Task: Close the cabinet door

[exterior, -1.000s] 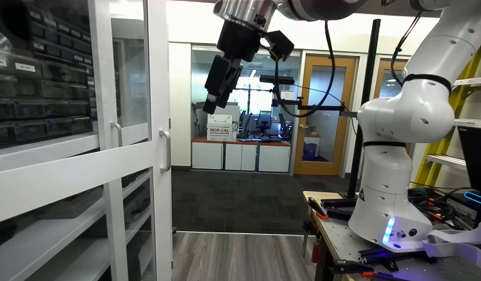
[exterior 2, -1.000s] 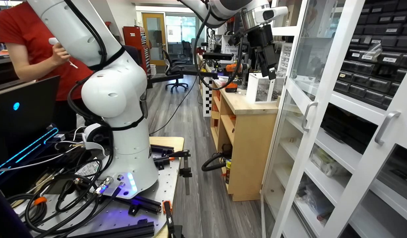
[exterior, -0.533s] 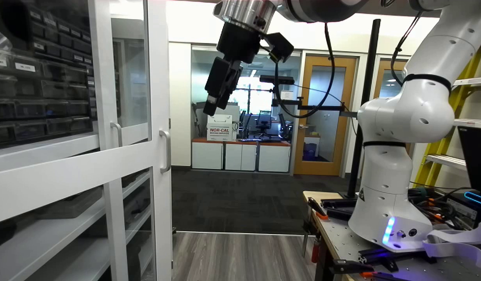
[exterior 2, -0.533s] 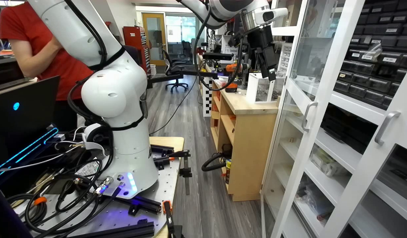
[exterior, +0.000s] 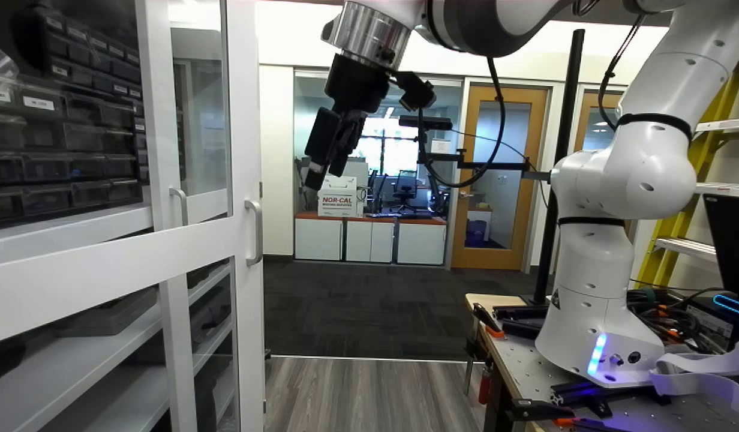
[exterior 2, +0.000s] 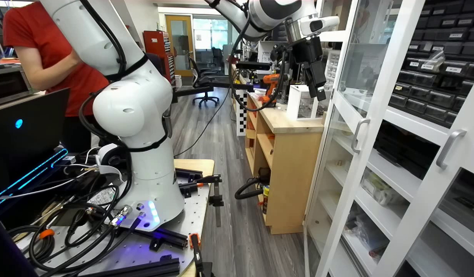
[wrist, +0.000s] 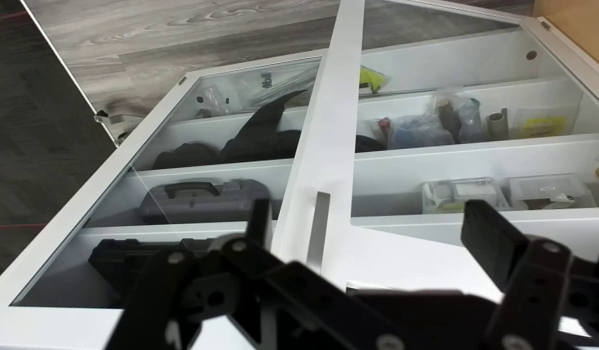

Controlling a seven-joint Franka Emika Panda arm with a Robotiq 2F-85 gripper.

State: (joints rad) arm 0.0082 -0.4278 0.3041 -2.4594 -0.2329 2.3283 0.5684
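The cabinet door is a white-framed glass door with a white crossbar (exterior: 135, 264). It stands ajar, projecting from the cabinet front; its frame shows in an exterior view (exterior 2: 389, 77) and in the wrist view (wrist: 331, 112). Its silver handle (exterior: 254, 233) is on the free edge and also shows in the wrist view (wrist: 320, 228). My gripper (exterior: 324, 171) is in the air, apart from the door, higher than the handle, tilted down towards the cabinet. In the wrist view the gripper (wrist: 370, 218) has its fingers wide apart with nothing between them. The handle lies beyond, partly hidden.
A second white glass door with its own handle (exterior 2: 450, 148) stands beside it. Shelves with drawers (exterior 2: 433, 77) and cases show behind the doors. A wooden bench (exterior 2: 294, 173) adjoins the cabinet's hinge side. A person in red (exterior 2: 56, 69) stands behind the arm.
In the last half second my gripper has moved down and slightly towards the cabinet. The cabinet door has not moved. The person has shifted a little and moved their hands.
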